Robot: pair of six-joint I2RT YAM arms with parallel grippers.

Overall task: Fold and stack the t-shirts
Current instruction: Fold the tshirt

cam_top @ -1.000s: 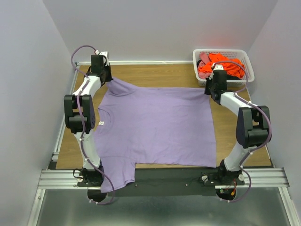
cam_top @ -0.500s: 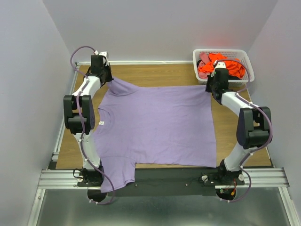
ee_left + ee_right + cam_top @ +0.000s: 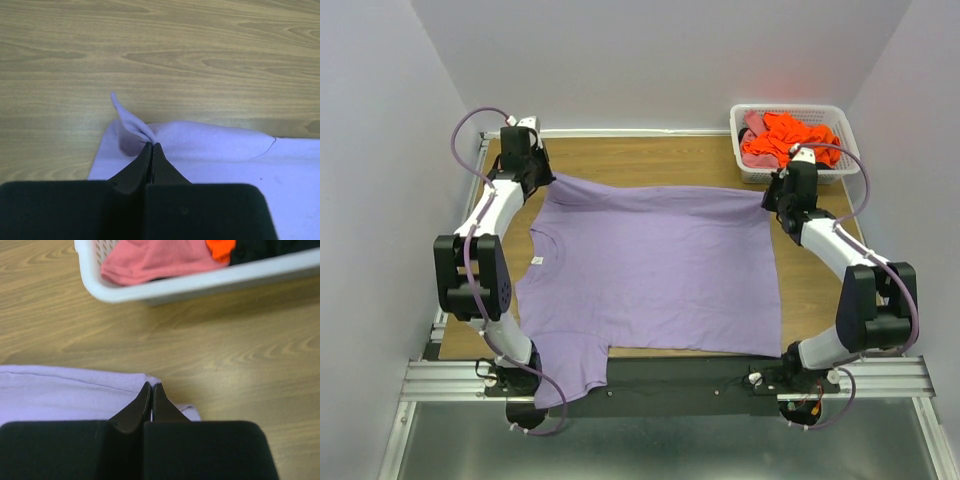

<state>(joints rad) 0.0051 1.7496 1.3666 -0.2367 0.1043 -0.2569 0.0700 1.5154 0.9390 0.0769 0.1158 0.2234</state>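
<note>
A large lavender t-shirt (image 3: pixel 650 265) lies spread flat on the wooden table, its neck with a small white label (image 3: pixel 536 261) at the left. My left gripper (image 3: pixel 542 180) is shut on its far left sleeve, pinching a fold of lavender cloth (image 3: pixel 135 122). My right gripper (image 3: pixel 770 196) is shut on the far right hem corner (image 3: pixel 145 380). The near left sleeve hangs over the table's front edge. An orange shirt (image 3: pixel 790 138) and a pink shirt (image 3: pixel 150 257) lie in the basket.
A white lattice basket (image 3: pixel 844 128) stands at the far right corner, just beyond my right gripper; its rim (image 3: pixel 200 282) shows in the right wrist view. Bare wood (image 3: pixel 650 158) lies behind the shirt. Grey walls close in on three sides.
Both arms have swung outward and the far edge of the lavender shirt is pulled wider and tauter. The right gripper moved toward the near right, the left gripper up and slightly toward the near side.
</note>
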